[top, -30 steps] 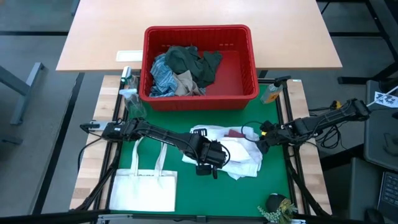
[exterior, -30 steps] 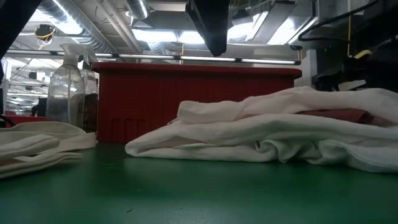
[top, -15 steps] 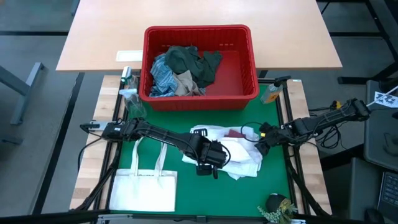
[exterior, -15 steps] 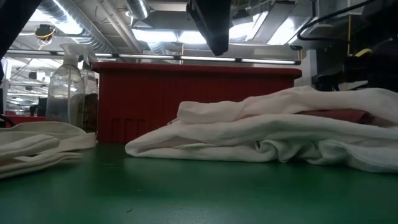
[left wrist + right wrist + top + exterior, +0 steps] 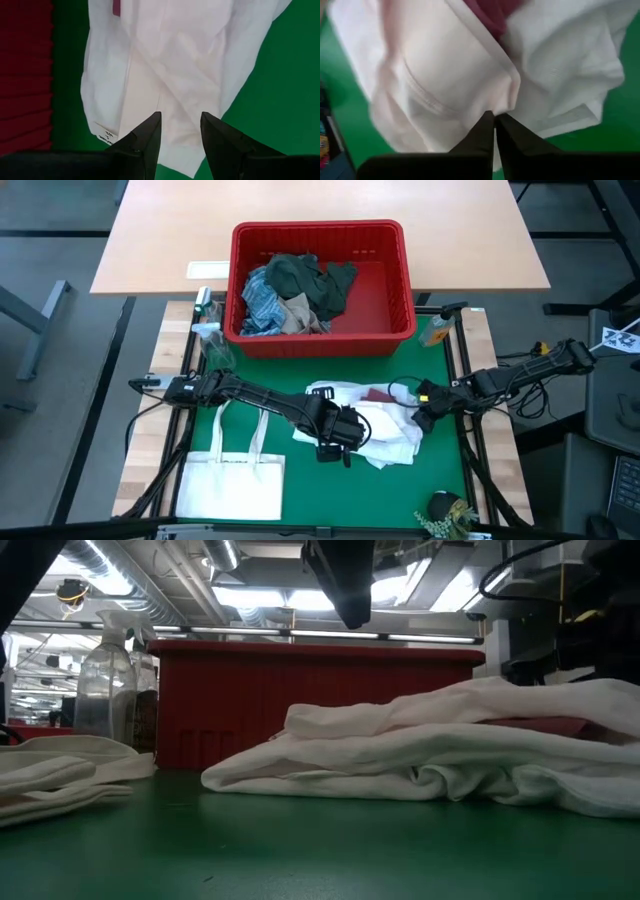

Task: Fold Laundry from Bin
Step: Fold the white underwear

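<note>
At the far left of the green mat (image 5: 250, 495) lies a flat white tote bag (image 5: 232, 478) with 2 handles. A clear spray bottle (image 5: 207, 330) stands beside the left wall of the red bin (image 5: 322, 340), which sits at the mat's far edge and holds blue-striped, tan and dark green laundry (image 5: 295, 293). In front of the bin, a crumpled white garment (image 5: 385, 430) lies on the mat, with a strip of maroon cloth (image 5: 380, 394) showing in its folds. The left gripper (image 5: 180, 131) hangs over the garment's left part, its 2 fingers parted and holding nothing. The right gripper (image 5: 494, 125) is at the garment's right edge, fingers pressed together above the white cloth; whether any fabric is pinched between them cannot be told.
</note>
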Tool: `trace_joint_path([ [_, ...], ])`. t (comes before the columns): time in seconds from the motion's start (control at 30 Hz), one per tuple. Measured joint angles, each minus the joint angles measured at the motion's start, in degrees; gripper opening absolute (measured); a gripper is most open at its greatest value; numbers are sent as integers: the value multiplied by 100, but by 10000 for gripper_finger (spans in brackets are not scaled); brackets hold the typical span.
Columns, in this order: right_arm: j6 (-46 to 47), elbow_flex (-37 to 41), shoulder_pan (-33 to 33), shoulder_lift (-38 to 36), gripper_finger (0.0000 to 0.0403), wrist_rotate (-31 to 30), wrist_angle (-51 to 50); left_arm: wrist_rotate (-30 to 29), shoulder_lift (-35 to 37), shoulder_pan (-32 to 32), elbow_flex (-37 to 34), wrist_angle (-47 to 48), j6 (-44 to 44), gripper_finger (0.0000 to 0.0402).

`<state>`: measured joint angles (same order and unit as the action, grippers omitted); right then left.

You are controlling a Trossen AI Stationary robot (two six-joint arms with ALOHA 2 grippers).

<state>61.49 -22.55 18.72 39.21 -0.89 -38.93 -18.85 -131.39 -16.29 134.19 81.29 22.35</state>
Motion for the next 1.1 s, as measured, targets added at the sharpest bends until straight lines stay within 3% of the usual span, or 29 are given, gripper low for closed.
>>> trace_joint_path([
  [0.33,7,-654,0,-160,6,-210,75,0,-2,-13,0,0,0,132],
  [0.57,17,-694,7,-114,3,-198,1213,-11,0,-11,0,74,149,132],
  [0.77,-28,-701,4,313,3,-280,2471,-7,0,-22,0,203,149,132],
  [1.1,-502,-699,0,1735,2,-627,4066,-11,-2,-26,-2,271,149,132],
])
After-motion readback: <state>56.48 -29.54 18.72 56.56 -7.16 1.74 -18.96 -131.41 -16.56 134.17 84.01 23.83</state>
